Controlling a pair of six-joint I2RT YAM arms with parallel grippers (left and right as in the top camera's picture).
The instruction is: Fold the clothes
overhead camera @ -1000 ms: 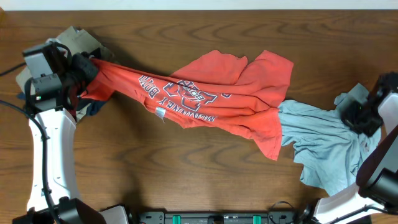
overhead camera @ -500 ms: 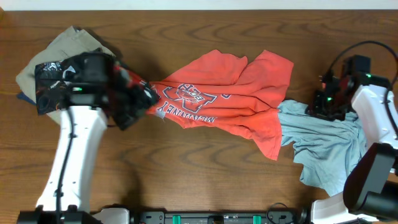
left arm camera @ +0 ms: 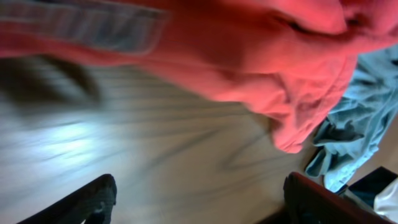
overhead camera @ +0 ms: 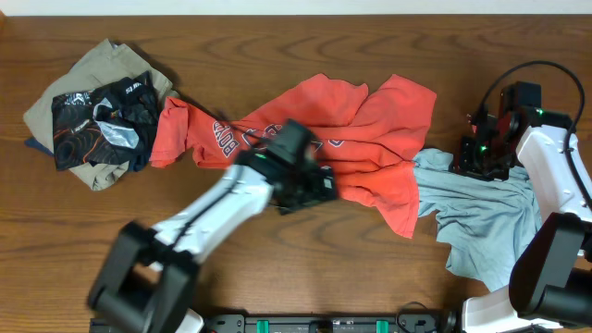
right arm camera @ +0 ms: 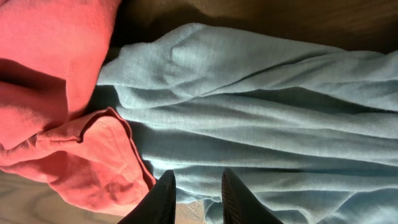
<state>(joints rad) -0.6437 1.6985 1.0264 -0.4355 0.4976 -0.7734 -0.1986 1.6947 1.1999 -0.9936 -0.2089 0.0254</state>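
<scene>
1. Left gripper (overhead camera: pixel 310 183) hangs over the lower edge of the red T-shirt (overhead camera: pixel 361 129), near the centre of the table (overhead camera: pixel 277 268). In the blurred left wrist view its fingers (left arm camera: pixel 93 199) stand wide apart, with only bare wood between them.
2. The right gripper (overhead camera: pixel 476 155) sits at 3 o'clock, above the upper left corner of the light blue T-shirt (overhead camera: pixel 490 217). In the right wrist view its fingers (right arm camera: pixel 158 199) leave a narrow gap. Flat blue cloth shows through that gap and nothing is clamped.
3. The red T-shirt lies crumpled and unfolded with its printed lettering facing up. It stretches across the middle from the 9 o'clock side to about 2 o'clock, and one corner trails toward 4 o'clock.
4. The light blue T-shirt is bunched at 4 o'clock. Its left edge touches the red hem.
5. At 10 o'clock there is a pile: a khaki garment (overhead camera: pixel 92 65) underneath and a black patterned garment (overhead camera: pixel 79 116) on top. The left end of the red T-shirt touches the black one.
</scene>
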